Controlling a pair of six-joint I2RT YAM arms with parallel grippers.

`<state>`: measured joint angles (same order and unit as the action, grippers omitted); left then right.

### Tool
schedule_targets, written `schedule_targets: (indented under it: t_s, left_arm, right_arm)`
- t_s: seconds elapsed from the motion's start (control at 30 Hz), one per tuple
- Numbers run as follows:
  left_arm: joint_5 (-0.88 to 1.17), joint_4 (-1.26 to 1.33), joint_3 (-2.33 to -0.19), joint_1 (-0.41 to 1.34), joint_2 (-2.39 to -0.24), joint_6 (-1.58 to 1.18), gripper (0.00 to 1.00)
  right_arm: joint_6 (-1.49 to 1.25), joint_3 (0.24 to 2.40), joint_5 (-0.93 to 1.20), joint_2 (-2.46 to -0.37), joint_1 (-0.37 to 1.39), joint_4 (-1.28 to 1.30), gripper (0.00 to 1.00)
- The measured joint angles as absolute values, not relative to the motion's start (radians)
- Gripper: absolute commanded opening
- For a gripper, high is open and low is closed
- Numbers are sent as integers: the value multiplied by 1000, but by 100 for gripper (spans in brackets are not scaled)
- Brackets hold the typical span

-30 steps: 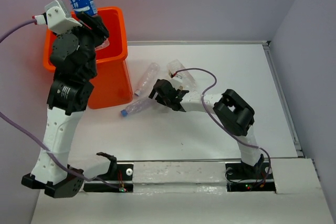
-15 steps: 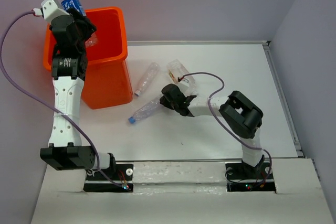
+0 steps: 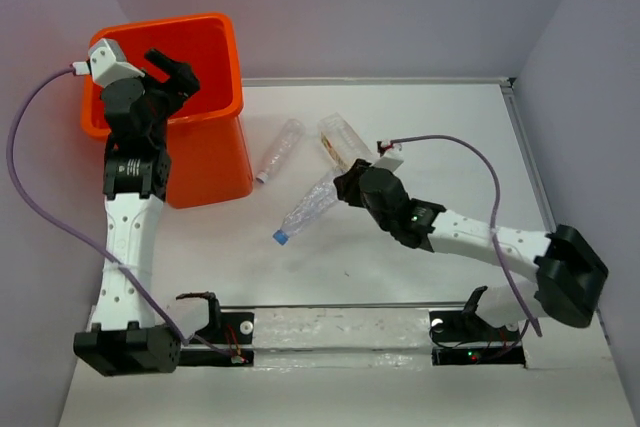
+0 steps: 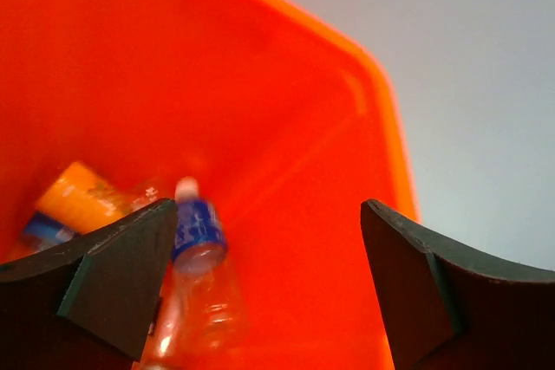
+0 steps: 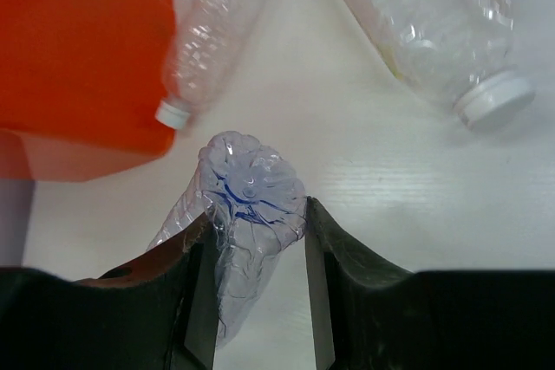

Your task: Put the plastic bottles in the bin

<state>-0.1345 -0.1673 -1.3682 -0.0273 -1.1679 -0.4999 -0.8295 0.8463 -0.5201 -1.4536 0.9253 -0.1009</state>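
Note:
My left gripper point(image 3: 172, 75) hangs open over the orange bin point(image 3: 205, 162) at the far left. In the left wrist view its jaws stand wide apart point(image 4: 269, 288) with nothing between them. Below them a blue-labelled bottle point(image 4: 198, 240) lies loose inside the bin point(image 4: 286, 84), beside an orange-labelled one point(image 4: 78, 199). My right gripper point(image 3: 345, 185) is shut on the base end of a clear crushed bottle point(image 3: 308, 209) with a blue cap, held slanting above the table's middle. The right wrist view shows that bottle point(image 5: 251, 201) squeezed between the fingers.
Two more clear bottles lie on the table between the bin and my right gripper: a slim one point(image 3: 280, 150) close to the bin's corner and a wider one point(image 3: 343, 139) with a tan tint. Both show white caps in the right wrist view point(image 5: 208, 41) point(image 5: 442, 23).
My left gripper has opened and the blue-labelled bottle has dropped into the bin. My right gripper has shut on the clear bottle and lifted it as the arm stretched out.

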Motion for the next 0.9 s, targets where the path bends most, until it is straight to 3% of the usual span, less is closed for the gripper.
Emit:
schedule_targets:
  t_s: [0.17, 0.4, 0.6, 0.9]
  left_arm:
    - [-39, -103, -1250, -18, -962, -503, 99]
    - [114, -119, -1056, -8, -663, -488, 99]
    - [219, -186, -915, -8, -484, -451, 99]
    - [392, -277, -754, 59, -430, -430, 99]
  right_arm:
    - [-642, 905, -588, -1222, 926, -107, 2]
    - [-333, 1210, -644, -1219, 930, -180, 2]
    - [-144, 1525, -634, -1387, 931, -302, 2]
    - [23, 2143, -550, -1864, 938, -330, 2]
